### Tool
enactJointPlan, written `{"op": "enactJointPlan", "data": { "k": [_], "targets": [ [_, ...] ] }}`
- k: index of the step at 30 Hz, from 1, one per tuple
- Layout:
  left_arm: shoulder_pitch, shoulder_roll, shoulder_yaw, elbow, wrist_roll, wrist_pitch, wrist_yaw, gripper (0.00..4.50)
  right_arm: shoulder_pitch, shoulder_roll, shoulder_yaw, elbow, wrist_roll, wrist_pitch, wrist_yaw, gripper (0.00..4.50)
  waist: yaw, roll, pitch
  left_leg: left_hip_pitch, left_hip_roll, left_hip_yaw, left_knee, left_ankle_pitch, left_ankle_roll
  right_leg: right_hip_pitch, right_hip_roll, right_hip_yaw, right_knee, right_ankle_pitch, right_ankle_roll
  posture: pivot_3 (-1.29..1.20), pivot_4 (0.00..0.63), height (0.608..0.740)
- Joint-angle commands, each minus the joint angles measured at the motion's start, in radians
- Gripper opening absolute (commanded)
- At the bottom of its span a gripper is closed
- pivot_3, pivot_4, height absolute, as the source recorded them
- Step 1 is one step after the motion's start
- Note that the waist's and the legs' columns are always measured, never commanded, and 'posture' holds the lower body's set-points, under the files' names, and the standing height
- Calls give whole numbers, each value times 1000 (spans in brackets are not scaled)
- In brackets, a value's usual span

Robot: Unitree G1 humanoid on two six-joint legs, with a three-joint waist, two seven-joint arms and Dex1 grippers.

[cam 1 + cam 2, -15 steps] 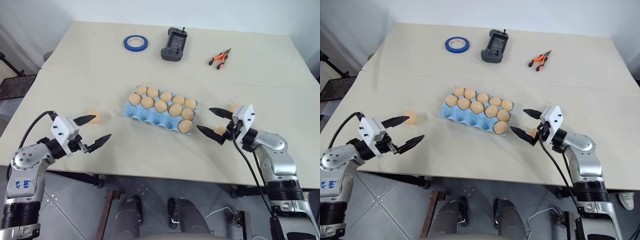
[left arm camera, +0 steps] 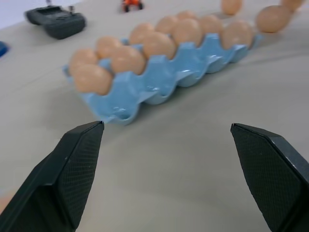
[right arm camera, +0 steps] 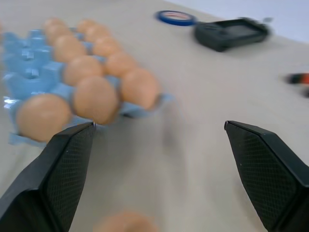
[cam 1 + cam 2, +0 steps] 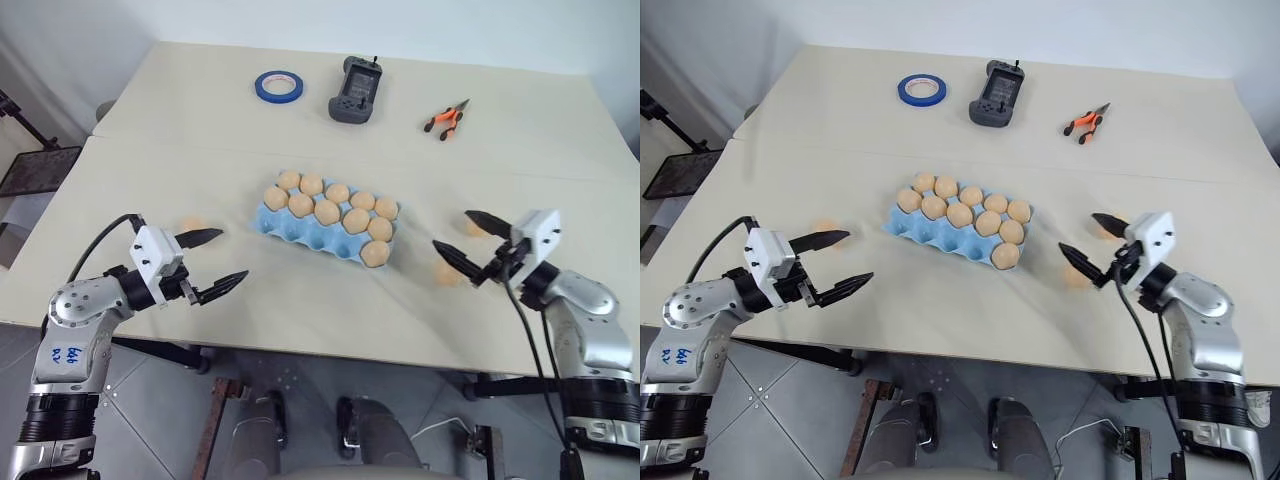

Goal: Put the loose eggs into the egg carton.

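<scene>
The left gripper (image 4: 212,259) and right gripper (image 4: 468,236) are spread wide and empty. 1 loose egg (image 4: 191,226) is seen by the left fingers, 2 (image 4: 447,273) by the right. The egg carton (image 4: 300,231) sits between them.

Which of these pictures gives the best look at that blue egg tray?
The left eye view: it looks down on the whole egg carton, showing eleven eggs seated and the near row of cups mostly unfilled. The right eye view shows the same. The left wrist view sees it side-on along its length; the right wrist view shows one end, partly cut off.
</scene>
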Motion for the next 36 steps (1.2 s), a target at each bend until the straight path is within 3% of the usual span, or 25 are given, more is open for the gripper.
{"op": "enactJointPlan", "data": {
  "k": [1,9,14,18,28,31,36],
  "targets": [
    [-46,-39,-84,3,33,-38,-32,4477,103,-26,-150,-62,34,-20,-51,4500,7,1,-1,0,0,0,1,0,0,1,0,0,0,0,0,0,150,740],
    [-138,-107,-202,123,110,-109,-76,4477,299,31,-256,-125,40,-70,-105,4500,-4,4,-2,1,1,0,6,-1,2,3,2,1,0,1,2,0,150,740],
    [-217,-164,-241,199,118,-139,-109,4477,366,88,-226,-137,34,-80,-128,4500,0,6,-3,1,1,0,8,-1,3,4,1,1,0,2,3,0,150,740],
    [-232,-171,-243,222,114,-157,-140,4477,300,66,-186,-85,16,-62,-135,4500,-10,7,-4,1,1,1,8,-1,4,3,1,2,0,3,4,0,150,740],
    [-228,-182,-230,231,112,-178,-144,4477,54,-30,-107,288,-57,-113,-43,4500,0,8,-4,0,0,0,9,2,9,3,1,1,1,3,3,0,150,740],
    [-227,-184,-220,232,111,-187,-135,4500,34,-35,-96,343,-65,-140,-25,3870,1,8,-4,0,0,0,9,2,9,3,1,1,1,3,4,0,150,740],
    [-219,-180,-195,234,105,-191,-119,4500,32,-16,-92,312,-45,-156,-17,2159,-2,8,-4,0,0,0,10,2,9,3,1,1,3,3,4,0,150,740]
  ]
}}
